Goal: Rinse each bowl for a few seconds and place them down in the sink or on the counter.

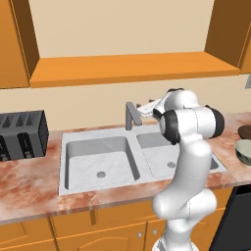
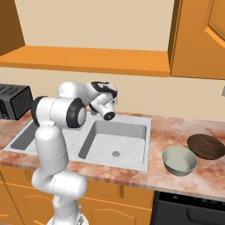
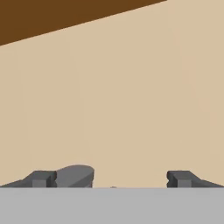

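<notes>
Stretching along the wall, the reddish marbled counter (image 2: 176, 127) is carrying the white double sink (image 2: 132, 163), and the grey faucet (image 1: 131, 114) is standing behind the divider between the two basins. The white arm (image 2: 50, 145) is bending over the sink. To the right of the sink, the cream-green bowl (image 2: 179, 160) and the dark brown bowl (image 2: 206, 146) are sitting close together. The gripper (image 3: 111, 178) is facing the beige wall, its fingers standing wide apart, holding nothing.
</notes>
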Available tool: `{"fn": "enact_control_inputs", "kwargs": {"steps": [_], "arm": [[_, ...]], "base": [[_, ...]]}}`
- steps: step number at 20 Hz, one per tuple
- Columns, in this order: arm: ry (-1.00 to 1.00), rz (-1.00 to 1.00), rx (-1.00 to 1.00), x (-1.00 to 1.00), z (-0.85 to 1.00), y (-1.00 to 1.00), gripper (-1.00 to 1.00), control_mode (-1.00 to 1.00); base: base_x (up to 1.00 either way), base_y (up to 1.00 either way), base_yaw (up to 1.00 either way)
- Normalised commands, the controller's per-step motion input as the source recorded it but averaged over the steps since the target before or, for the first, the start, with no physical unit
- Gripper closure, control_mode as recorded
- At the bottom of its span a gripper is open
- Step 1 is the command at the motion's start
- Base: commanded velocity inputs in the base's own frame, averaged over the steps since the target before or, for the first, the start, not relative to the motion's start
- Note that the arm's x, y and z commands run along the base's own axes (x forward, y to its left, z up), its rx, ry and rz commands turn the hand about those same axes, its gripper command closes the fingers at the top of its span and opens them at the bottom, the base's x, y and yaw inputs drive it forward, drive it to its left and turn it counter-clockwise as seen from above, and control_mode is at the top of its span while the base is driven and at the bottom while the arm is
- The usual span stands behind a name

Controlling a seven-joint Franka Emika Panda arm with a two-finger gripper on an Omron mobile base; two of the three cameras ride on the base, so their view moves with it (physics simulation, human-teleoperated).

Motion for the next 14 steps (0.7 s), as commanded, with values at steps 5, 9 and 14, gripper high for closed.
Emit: {"fn": "enact_control_inputs", "kwargs": {"steps": [5, 9, 14], "arm": [[0.04, 0.0, 0.01, 0.3, -0.31, 0.0, -1.0, -1.0], [0.02, 0.0, 0.03, 0.23, -0.33, 0.0, -1.0, -1.0], [0.01, 0.0, 0.03, 0.11, -0.35, 0.0, -1.0, -1.0]], "base": [[0.0, 0.0, 0.0], [0.0, 0.0, 0.0], [0.0, 0.0, 0.0]]}}
